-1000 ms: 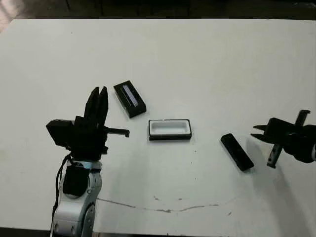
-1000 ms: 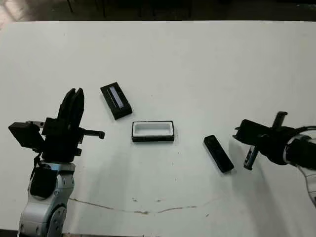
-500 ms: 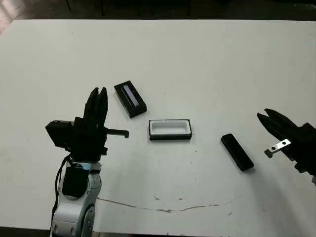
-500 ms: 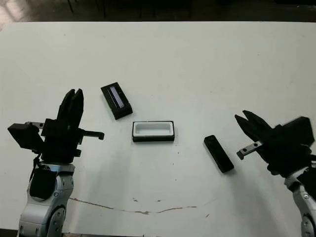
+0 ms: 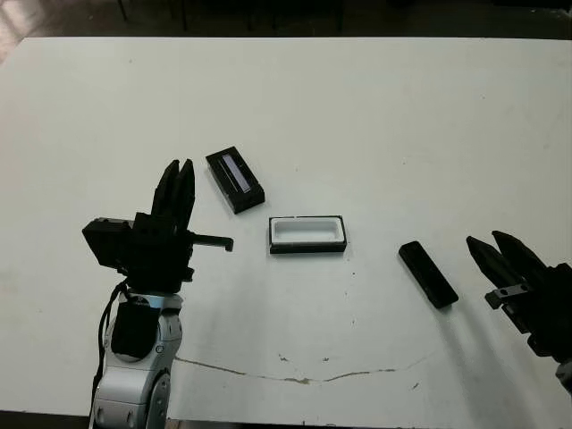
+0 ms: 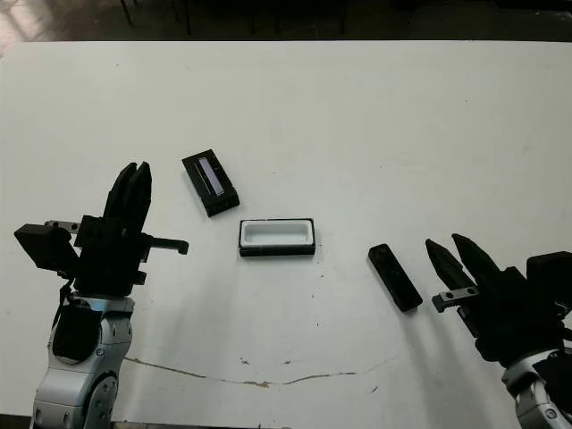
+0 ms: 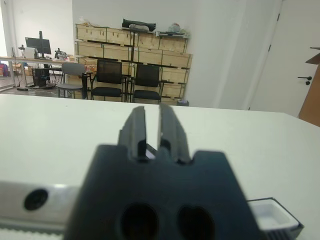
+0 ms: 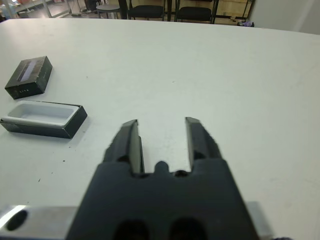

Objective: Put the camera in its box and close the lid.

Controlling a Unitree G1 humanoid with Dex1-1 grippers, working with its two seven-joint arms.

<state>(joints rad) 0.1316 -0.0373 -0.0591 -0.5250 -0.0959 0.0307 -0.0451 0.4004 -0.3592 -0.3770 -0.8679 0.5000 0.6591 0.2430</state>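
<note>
The camera (image 5: 428,274), a plain black bar, lies slanted on the white table right of centre. The box (image 5: 307,220) sits open at the middle, white lining up and nothing in it; it also shows in the right wrist view (image 8: 42,117). The lid (image 5: 236,180), black with a pale strip, lies behind and to the left of the box, apart from it. My right gripper (image 5: 484,239) is open, hovering just right of the camera without touching it. My left gripper (image 5: 179,166) is held nearly level left of the box, fingers together and holding nothing.
A thin dark scratch (image 5: 304,380) runs across the table near its front edge. Chairs (image 7: 125,80) and wooden crates stand beyond the table's far edge. Bare white tabletop (image 5: 375,116) spreads behind the three objects.
My right gripper has turned from lying sideways to pointing away with its fingers spread, and has drawn back toward the table's front edge. The left arm, camera, box and lid have not moved.
</note>
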